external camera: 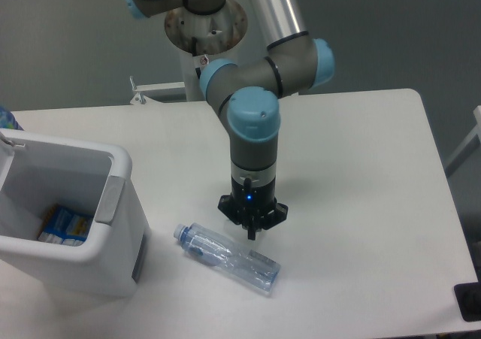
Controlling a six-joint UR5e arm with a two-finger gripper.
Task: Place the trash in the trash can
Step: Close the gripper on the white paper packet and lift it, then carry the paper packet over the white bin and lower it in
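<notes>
one clear water bottle (227, 255) lies on one white table (353, 166). at nine o'clock stands one trash can (68, 226), with one carton (66, 225) inside. one gripper (252, 234) is in view.

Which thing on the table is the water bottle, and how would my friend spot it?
Start at the big white rectangular plastic bin on the left of the white table. Just right of it, below the arm's end effector, lies the clear bluish plastic water bottle on its side. It is the only see-through thing, with its cap pointing toward the bin.
</notes>
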